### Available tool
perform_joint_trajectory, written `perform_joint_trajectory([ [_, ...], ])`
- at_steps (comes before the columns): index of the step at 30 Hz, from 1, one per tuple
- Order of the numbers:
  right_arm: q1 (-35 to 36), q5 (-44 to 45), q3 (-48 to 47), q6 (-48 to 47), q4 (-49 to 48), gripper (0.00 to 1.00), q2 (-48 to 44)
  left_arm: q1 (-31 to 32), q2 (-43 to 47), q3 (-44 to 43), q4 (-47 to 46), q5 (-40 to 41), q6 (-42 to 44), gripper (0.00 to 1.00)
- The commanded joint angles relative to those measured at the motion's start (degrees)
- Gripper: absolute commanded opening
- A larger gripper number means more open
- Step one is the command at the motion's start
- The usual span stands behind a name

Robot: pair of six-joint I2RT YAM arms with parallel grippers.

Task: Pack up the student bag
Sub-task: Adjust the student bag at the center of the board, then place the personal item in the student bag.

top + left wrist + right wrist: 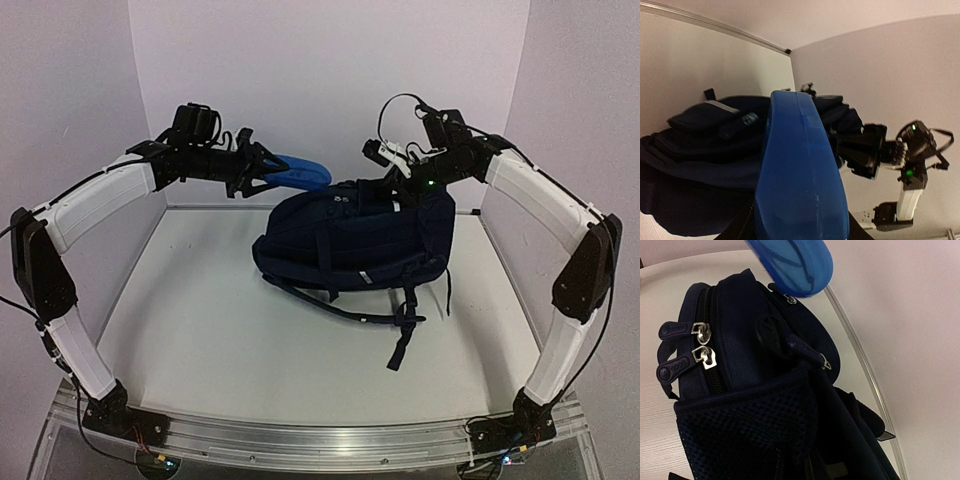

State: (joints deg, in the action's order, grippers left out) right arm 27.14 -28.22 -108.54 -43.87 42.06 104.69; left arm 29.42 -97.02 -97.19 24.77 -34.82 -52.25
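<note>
- Top external: student bag (350,245) lies on its side at mid-right of the surface (200,330), straps (400,320) trailing toward the near edge.
- Left arm is folded with the elbow out to the left and the forearm roughly level. The left pincer (268,172) is clamped on one end of a blue case (300,172), which is held in the air with its free end near the bag's upper left edge. My read is that it's staged for insertion and not yet in.
- Right arm mirrors that pose, elbow out to the right. The right pincer (392,180) is down at the bag's top edge, likely there to steady it or work an opening. Can't tell whether it's clenched or released, since the fingers merge with the dark fabric.
- Left wrist: the case fills the centre of the view, pointing away toward the bag (705,150) beyond and below it. The right pincer (867,150) sits against the bag's far side, jaw state unreadable here too.
- Right wrist: own fingertips are just in view at the bottom. It shows a close look at the bag's end, with two zipper pulls (702,345) parked side by side. That zip line looks closed. Mesh pocket (745,430) is in the foreground. The case tip (795,265) hangs above the bag, apart from it.
- Judgement: no unzipped compartment is visible in any view, but the case can go into the open-topped mesh pocket without unzipping.
</note>
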Motion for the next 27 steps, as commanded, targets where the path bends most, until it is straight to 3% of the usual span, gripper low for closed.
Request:
perform_joint_trajectory([
  [1, -3.3, -1.0, -4.2, 2.8, 9.5, 0.12, 9.2, 3.5, -0.3, -3.5, -5.2, -7.4, 0.6, 0.31],
  [6, -4.6, -3.2, -7.8, 3.4, 11.3, 0.09, 10.1, 6.2, -3.4, -6.0, -6.3, -9.6, -0.8, 0.30],
  [11, -4.6, -5.1, -7.7, 4.1, 11.5, 0.08, 9.4, 6.3, -2.0, -2.8, -12.2, -9.8, -5.6, 0.28],
  [20, -4.6, -9.4, -7.7, 4.1, 11.3, 0.07, 6.4, 5.8, -4.4, -7.0, 0.6, 2.6, -6.1, 0.24],
  [27, -4.6, -10.1, -9.7, 3.8, 11.3, 0.07, 5.8, 5.7, -7.1, -10.5, 10.8, 5.1, -4.6, 0.18],
])
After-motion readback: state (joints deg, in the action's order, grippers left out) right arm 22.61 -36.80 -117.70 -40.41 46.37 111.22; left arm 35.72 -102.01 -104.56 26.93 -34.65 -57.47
